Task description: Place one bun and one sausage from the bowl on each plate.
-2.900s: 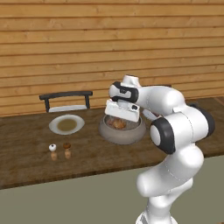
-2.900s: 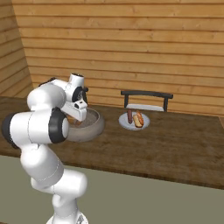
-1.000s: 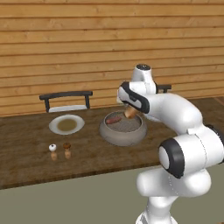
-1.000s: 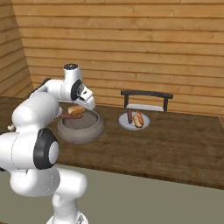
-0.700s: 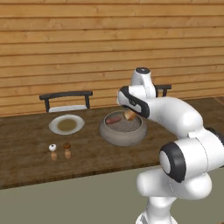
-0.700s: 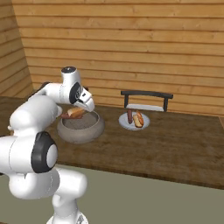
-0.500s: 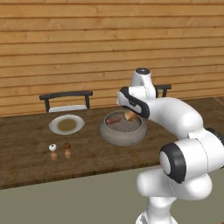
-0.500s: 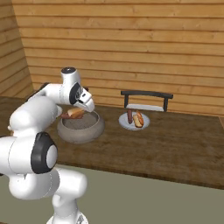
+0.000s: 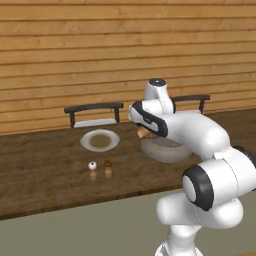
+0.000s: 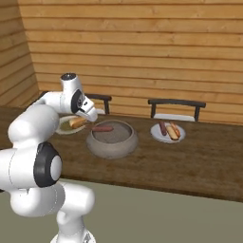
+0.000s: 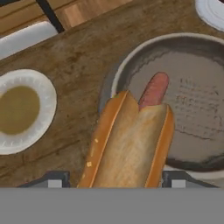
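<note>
Gripper (image 11: 112,177): jaws set wide on either side of the bun (image 11: 129,142), which they hold lengthwise, raised clear of the worktop (image 9: 45,170). Seen from the right base, the bun hangs just beyond the bowl's rim, on the side of the olive-centred plate (image 10: 64,127).

Bowl (image 10: 112,141): large, grey-brown, thick-rimmed, standing on the worktop between the two plates. Contents: one sausage (image 10: 102,128), reddish-brown, lying near the rim nearest the held bun; in the hand view its far end shows past the bun's tip.

Olive-centred plate: white rim, bare of food, in front of a dark chair (image 9: 93,111).

Second plate (image 10: 167,132): white, on the bowl's other side, carrying one bun and one sausage side by side.

Small items: a white piece (image 9: 92,165) and a brown piece (image 9: 107,163), close together on the worktop, nearer the front edge than the olive-centred plate.
</note>
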